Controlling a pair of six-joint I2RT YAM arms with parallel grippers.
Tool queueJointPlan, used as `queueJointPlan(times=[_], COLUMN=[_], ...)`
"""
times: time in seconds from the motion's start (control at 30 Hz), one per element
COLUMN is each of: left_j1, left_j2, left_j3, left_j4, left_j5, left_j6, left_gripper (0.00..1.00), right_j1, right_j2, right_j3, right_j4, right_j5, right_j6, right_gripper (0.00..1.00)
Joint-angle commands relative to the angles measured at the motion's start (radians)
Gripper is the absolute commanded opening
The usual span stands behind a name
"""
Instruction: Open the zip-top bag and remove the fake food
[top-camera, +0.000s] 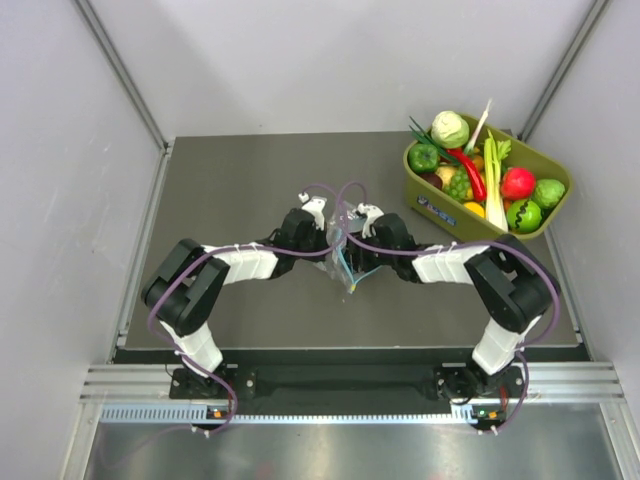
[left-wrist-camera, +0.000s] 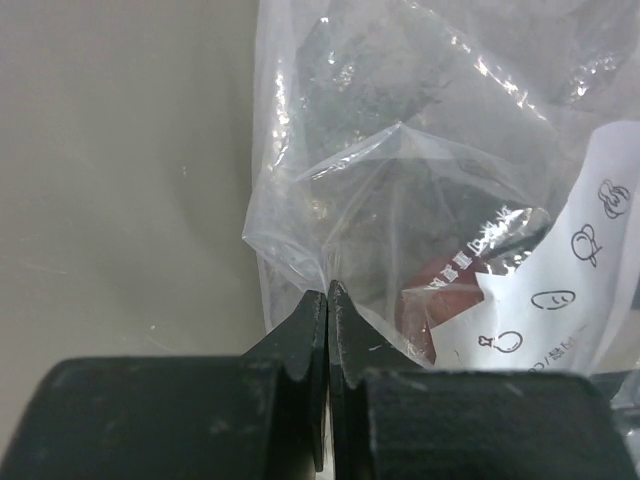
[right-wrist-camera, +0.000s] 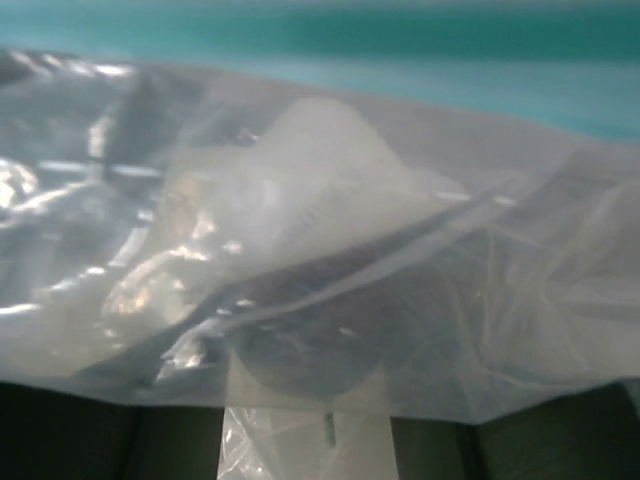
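The clear zip-top bag (top-camera: 347, 272) hangs between both arms at the table's middle. My left gripper (left-wrist-camera: 328, 292) is shut on a fold of the bag (left-wrist-camera: 400, 180) at its edge, and dark shapes show through the plastic. In the right wrist view the bag (right-wrist-camera: 320, 200) drapes over my right gripper (right-wrist-camera: 308, 405), with its teal zip strip (right-wrist-camera: 330, 50) above. Those jaws stand apart, their tips hidden behind plastic with a dark round shape in front. Fake food lies in the tub: a cabbage (top-camera: 450, 128), a red chili (top-camera: 468, 172) and a green pepper (top-camera: 423, 157).
The olive-green tub (top-camera: 436, 208) sits at the table's back right, filled with several toy fruits and vegetables, among them a red apple (top-camera: 517, 182) and celery stalks (top-camera: 492, 180). The left arm (top-camera: 240, 264) and the right arm (top-camera: 450, 264) reach inward over the dark mat (top-camera: 240, 190).
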Motion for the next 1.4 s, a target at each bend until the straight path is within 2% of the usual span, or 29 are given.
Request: queueJointPlan(times=[0.0,0.07,0.2,0.33,0.47,0.87,0.97,1.07,1.13,1.2,1.27,1.3,1.37], left_j1=[-0.004,-0.004,-0.004,-0.004,-0.004,-0.003,-0.003,-0.003,-0.003,-0.003,-0.003,-0.003,-0.003], left_j2=[-0.03,-0.032,-0.042,-0.071,-0.095,-0.114,-0.13,-0.154,-0.173,-0.188,-0.213,-0.222,-0.254], left_j3=[-0.01,-0.013,-0.021,-0.035,-0.042,-0.035,-0.033,-0.024,-0.009,-0.001,0.007,0.007,0.013], left_j4=[0.03,0.027,0.016,-0.008,-0.024,-0.048,-0.054,-0.08,-0.114,-0.134,-0.159,-0.168,-0.192], left_j5=[-0.018,-0.019,-0.033,-0.079,-0.099,-0.119,-0.123,-0.122,-0.12,-0.113,-0.105,-0.107,-0.113], left_j6=[-0.01,-0.007,0.005,0.025,0.041,0.042,0.042,0.042,0.036,0.036,0.034,0.033,0.03], left_gripper=[0.0,0.0,0.0,0.0,0.0,0.0,0.0,0.01,0.06,0.22,0.29,0.38,0.45], right_j1=[0.023,0.021,0.021,0.006,-0.013,-0.06,-0.129,-0.258,-0.367,-0.461,-0.525,-0.595,-0.679], right_j2=[-0.018,-0.031,-0.121,-0.274,-0.496,-0.868,-0.902,-0.907,-0.903,-0.891,-0.874,-0.867,-0.841], right_j3=[-0.028,-0.04,-0.06,-0.097,-0.138,-0.165,-0.131,-0.08,-0.036,-0.004,0.036,0.047,0.072], right_j4=[-0.009,-0.01,-0.018,-0.035,-0.038,-0.143,-0.222,-0.291,-0.326,-0.341,-0.363,-0.367,-0.389], right_j5=[0.03,0.051,0.097,0.142,0.168,0.192,0.209,0.183,0.162,0.143,0.14,0.131,0.102], right_j6=[0.002,0.0,-0.009,0.0,0.032,0.086,0.026,-0.04,-0.078,-0.103,-0.129,-0.132,-0.133], right_gripper=[0.47,0.37,0.27,0.26,0.26,0.26,0.26,0.26,0.26,0.26,0.26,0.27,0.27])
